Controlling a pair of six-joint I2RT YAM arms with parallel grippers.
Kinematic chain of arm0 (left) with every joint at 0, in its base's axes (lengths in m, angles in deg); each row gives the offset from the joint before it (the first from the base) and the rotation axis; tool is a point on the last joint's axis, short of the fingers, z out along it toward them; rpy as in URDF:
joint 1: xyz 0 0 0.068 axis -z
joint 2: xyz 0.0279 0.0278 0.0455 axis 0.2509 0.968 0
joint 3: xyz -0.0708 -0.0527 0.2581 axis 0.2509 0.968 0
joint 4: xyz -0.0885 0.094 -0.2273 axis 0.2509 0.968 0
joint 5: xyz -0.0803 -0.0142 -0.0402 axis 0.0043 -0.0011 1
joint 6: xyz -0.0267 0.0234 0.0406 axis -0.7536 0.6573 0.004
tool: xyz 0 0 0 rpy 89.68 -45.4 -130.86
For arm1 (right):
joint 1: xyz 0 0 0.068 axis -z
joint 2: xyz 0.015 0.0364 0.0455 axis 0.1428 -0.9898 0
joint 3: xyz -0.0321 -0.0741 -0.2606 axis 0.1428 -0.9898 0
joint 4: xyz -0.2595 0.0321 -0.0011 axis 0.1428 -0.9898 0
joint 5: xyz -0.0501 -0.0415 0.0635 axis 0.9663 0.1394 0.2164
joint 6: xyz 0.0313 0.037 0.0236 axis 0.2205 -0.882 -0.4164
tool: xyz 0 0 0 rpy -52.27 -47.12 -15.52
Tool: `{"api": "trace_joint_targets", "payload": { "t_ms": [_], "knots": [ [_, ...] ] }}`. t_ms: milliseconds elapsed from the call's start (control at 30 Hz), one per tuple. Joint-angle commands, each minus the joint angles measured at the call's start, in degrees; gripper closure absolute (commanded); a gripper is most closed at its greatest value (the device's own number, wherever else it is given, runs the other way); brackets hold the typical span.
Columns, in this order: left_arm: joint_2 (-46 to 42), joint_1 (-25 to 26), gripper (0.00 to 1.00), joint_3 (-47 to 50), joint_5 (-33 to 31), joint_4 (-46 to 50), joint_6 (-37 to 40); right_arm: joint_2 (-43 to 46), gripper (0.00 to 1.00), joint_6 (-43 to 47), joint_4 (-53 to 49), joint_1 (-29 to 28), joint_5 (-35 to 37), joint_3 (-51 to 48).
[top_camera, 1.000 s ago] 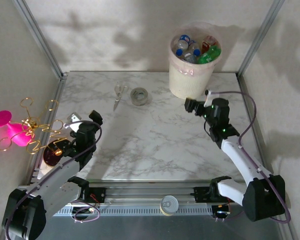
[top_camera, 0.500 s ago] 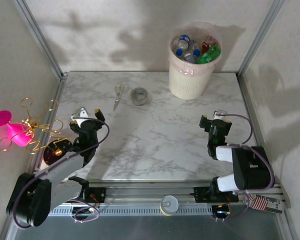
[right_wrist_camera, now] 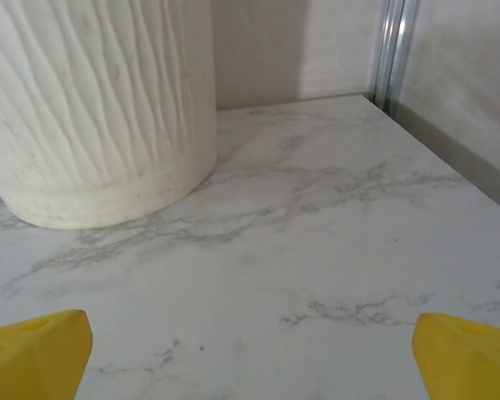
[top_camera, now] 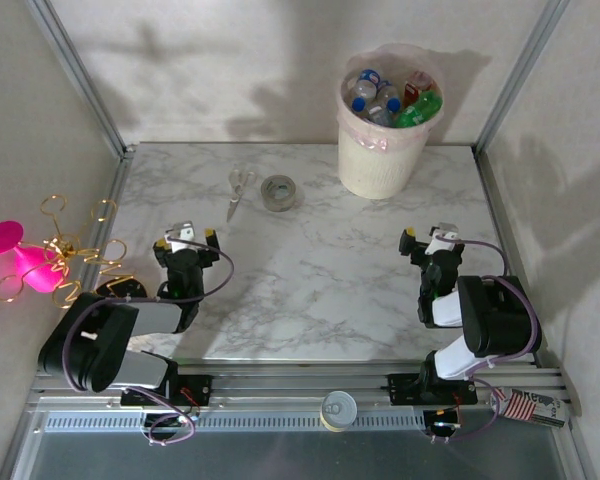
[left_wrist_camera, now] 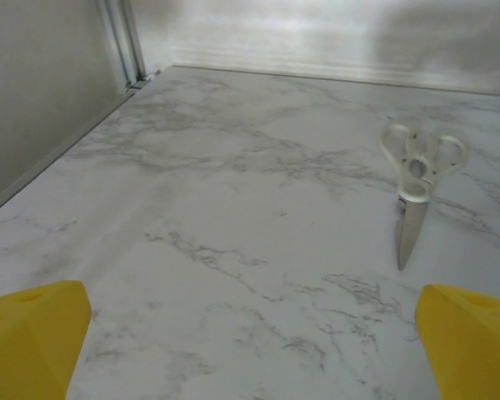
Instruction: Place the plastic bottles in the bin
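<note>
Top external view: the bin (top_camera: pixel 385 158), a tall cream-white bucket with a ribbed wall, stands on the marble table (top_camera: pixel 310 265) and is lined with a thin pinkish bag (top_camera: pixel 363 135) whose edge folds out over the rim. Inside it the plastic bottles (top_camera: pixel 385 100) are piled almost to the rim. Several are clear with blue caps, one green bottle (top_camera: pixel 420 108) lies tilted against the right side, and a red-labelled bottle (top_camera: pixel 417 85) sits behind it. How many lie beneath cannot be told. To the left of the bin, on the bare marble, a grey tape roll (top_camera: pixel 279 192) lies flat. Just beyond it, farther from the bin, lies a pair of scissors (top_camera: pixel 238 188) with its blades closed. The right gripper (top_camera: pixel 428 238) sits on the near side of the bin, a little to its right. Its yellow-tipped fingers are spread wide with nothing between them, and in the right wrist view they frame bare marble, with the bin's lower wall at the upper left. The left gripper (top_camera: pixel 185 240) is well apart from the bin, toward the near left. It is likewise spread wide and holds nothing, and in the left wrist view it points toward the scissors.
</note>
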Motion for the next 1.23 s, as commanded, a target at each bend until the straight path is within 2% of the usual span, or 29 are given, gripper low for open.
{"api": "trace_joint_targets", "payload": {
  "t_ms": [0, 33, 67, 233, 367, 433, 500, 533, 1200],
  "knots": [
    [3.2, -0.9, 0.00, 2.1, 3.2, -14.8, 5.7, -0.5, 0.01, 1.1, 4.6, 0.3, -0.7, -0.3],
    [4.2, -1.1, 0.00, 2.7, 2.3, -17.8, 5.6, -0.3, 0.01, 1.0, 4.2, 0.4, -0.7, -0.2],
    [3.4, -1.6, 0.00, 2.7, 2.0, -16.8, 4.5, -0.3, 0.01, 1.0, 4.1, 0.4, -0.7, -0.1],
    [2.9, -3.6, 0.00, 4.9, 5.6, -19.7, 3.0, -0.3, 0.01, 1.1, 4.2, 0.4, -0.7, -0.1],
    [4.7, -8.4, 0.00, 3.7, 11.2, -18.3, -1.2, -0.3, 0.01, 1.1, 4.2, 0.3, -0.7, -0.1],
    [9.0, -10.2, 0.01, 4.0, 14.5, -23.1, -2.0, -0.3, 0.01, 1.1, 4.2, 0.3, -0.7, -0.1],
    [7.4, -10.4, 0.00, 3.3, 15.3, -19.0, -2.4, -0.3, 0.01, 1.3, 4.2, 0.3, -0.8, -0.1],
    [8.5, -10.5, 0.00, 3.6, 15.3, -21.5, -2.2, -0.4, 0.01, 1.4, 4.2, 0.3, -0.8, 0.0],
    [8.0, -10.4, 0.00, 2.6, 14.0, -18.9, -2.6, -0.3, 0.01, 1.4, 4.0, 0.2, -1.0, 0.0]
  ]
}}
